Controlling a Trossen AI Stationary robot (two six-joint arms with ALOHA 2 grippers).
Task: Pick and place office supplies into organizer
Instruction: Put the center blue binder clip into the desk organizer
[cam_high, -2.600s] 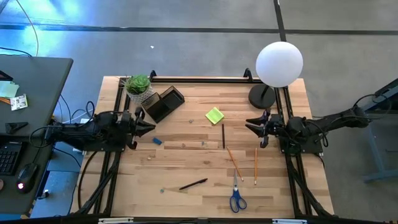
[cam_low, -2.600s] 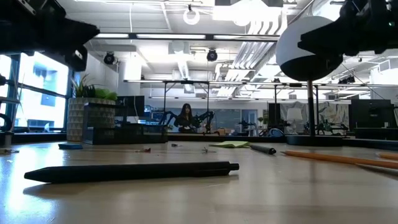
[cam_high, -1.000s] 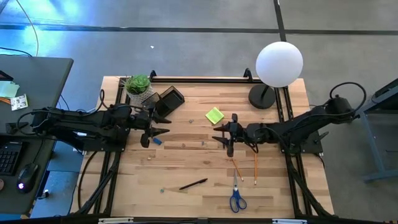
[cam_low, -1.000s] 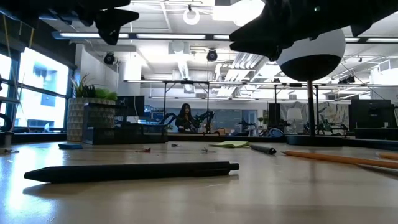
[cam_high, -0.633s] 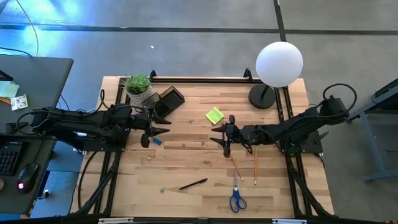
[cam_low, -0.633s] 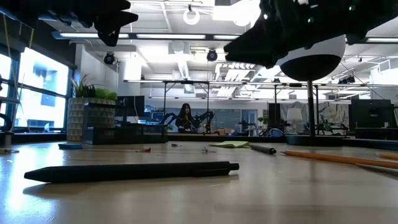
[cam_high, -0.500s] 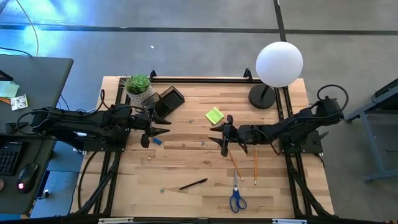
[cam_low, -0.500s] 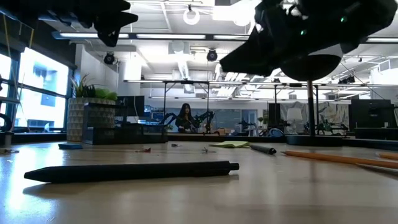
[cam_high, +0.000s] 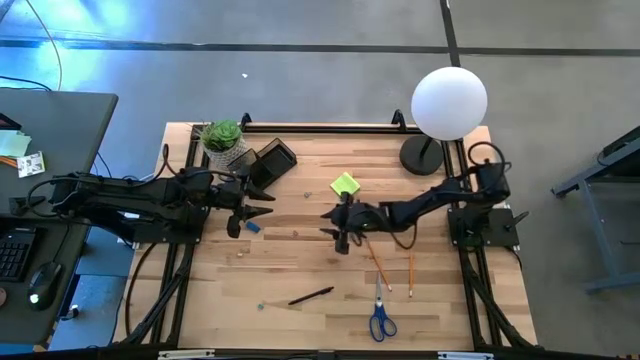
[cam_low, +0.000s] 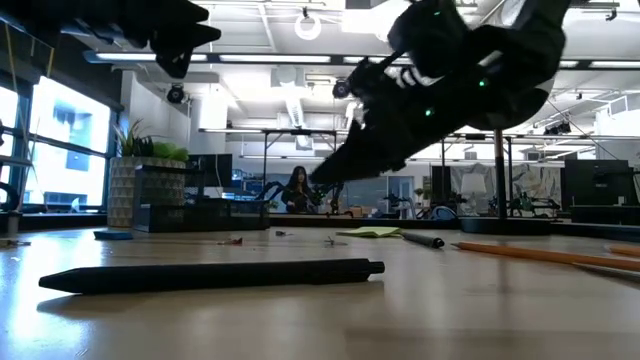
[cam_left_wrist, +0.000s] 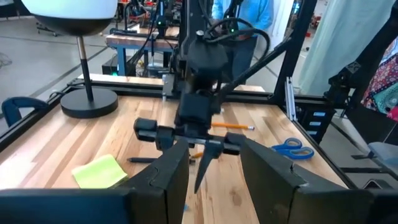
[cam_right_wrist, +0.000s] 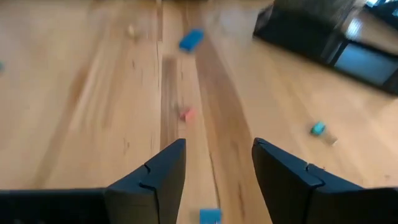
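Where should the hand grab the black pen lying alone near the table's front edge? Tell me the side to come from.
Grip the slim black pen at mid-barrel, coming straight down from above. It lies flat on the wooden table, slightly angled, so the fingers should close across its narrow width. Nothing lies beside it to crowd the approach.

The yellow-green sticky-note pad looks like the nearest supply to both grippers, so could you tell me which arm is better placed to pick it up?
Probably the right. The right gripper, open, hangs just in front of the sticky-note pad. The left gripper, also open, sits farther off beside the organizer, near the small blue piece.
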